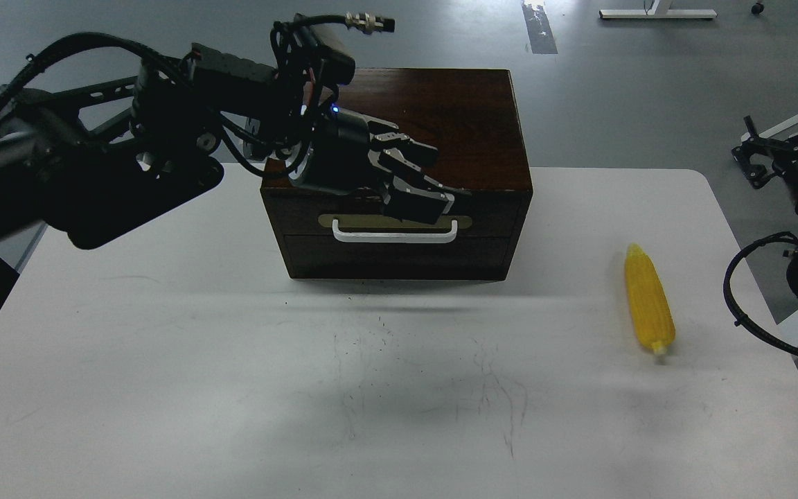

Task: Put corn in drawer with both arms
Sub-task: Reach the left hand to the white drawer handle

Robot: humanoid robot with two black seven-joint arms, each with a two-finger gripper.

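Note:
The corn [648, 299] lies on the white table [163, 360] at the right, tip pointing away from me. The dark brown box [468, 118] stands at the table's back middle. Its drawer [399, 229] is closed, with the white bar handle [395, 238] below the brass-coloured plate. My left arm reaches across from the left. Its left gripper [427, 179] is open and empty, right at the box's upper front edge, just above the handle. My right gripper [759, 149] is off the table's right side, far behind the corn, with its claws spread and partly cut off by the frame edge.
My left arm's thick links and cables [94, 173] hang over the table's back left. My right arm's cable loop [738, 291] hangs just past the table's right edge. Grey floor lies behind the table.

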